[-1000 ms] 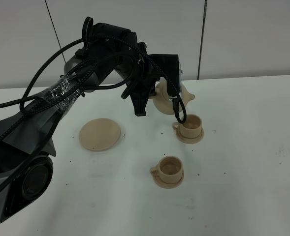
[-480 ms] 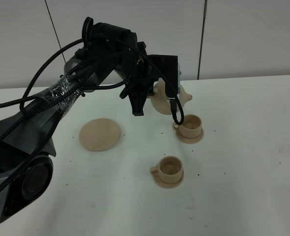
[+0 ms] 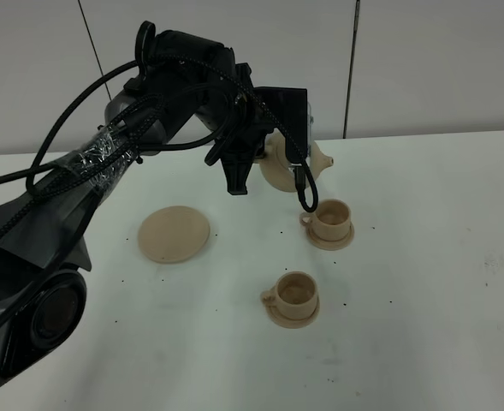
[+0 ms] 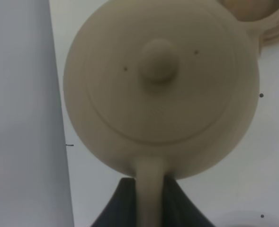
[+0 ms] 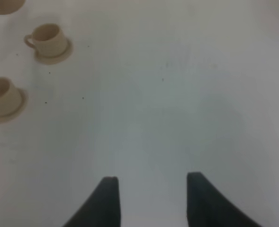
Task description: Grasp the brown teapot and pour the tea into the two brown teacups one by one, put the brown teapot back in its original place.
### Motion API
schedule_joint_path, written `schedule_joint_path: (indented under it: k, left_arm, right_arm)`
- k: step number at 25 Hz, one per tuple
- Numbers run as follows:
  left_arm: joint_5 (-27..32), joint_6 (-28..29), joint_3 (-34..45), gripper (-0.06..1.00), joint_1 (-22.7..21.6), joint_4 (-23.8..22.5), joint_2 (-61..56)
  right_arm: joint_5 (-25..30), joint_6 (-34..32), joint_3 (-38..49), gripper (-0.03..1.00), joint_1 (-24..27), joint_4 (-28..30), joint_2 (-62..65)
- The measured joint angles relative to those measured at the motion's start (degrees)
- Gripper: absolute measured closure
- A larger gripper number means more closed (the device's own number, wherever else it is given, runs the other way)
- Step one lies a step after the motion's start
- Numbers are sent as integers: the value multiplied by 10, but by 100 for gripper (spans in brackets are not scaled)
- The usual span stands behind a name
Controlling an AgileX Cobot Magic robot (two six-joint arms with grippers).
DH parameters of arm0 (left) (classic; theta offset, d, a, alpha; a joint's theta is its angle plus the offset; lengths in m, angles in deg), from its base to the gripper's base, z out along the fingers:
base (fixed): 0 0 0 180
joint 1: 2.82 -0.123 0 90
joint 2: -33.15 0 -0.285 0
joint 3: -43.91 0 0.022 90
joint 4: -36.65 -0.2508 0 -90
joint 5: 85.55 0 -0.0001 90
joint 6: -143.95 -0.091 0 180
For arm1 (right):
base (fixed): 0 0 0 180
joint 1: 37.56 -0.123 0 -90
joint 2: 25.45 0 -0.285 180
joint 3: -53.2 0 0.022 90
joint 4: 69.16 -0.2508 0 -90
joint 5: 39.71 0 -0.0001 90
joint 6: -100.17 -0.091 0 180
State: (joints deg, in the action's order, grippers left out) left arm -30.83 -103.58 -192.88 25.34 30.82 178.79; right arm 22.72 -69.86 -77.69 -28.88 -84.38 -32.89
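My left gripper (image 3: 269,159) is shut on the loop handle of the brown teapot (image 3: 282,176) and holds it in the air, just left of and above the far teacup (image 3: 329,221). In the left wrist view the teapot (image 4: 160,85) fills the frame lid-on, its handle pinched between the dark fingers (image 4: 124,201) of the gripper (image 4: 148,183). The near teacup (image 3: 293,297) sits on its saucer closer to the front. The wide round saucer (image 3: 174,233) lies bare at the left. My right gripper (image 5: 151,183) stands open over bare table, away from both cups (image 5: 48,40) (image 5: 1,96).
The left arm with its taped cable bundle (image 3: 106,158) stretches across the table's left half. A white wall (image 3: 423,60) rises behind the table's back edge. Small dark specks dot the white tabletop (image 3: 440,282).
The left gripper has lifted the teapot slightly up and to the left, away from the far teacup, and tipped it back toward level. Cups and saucer stayed put.
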Motion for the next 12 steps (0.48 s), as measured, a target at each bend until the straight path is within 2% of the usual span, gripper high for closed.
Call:
schedule_joint_path:
  k: [12]
  left_arm:
    - [11, -24, 0, 77, 0, -4, 0]
  right_arm:
    - [0, 0, 0, 64, 0, 0, 0]
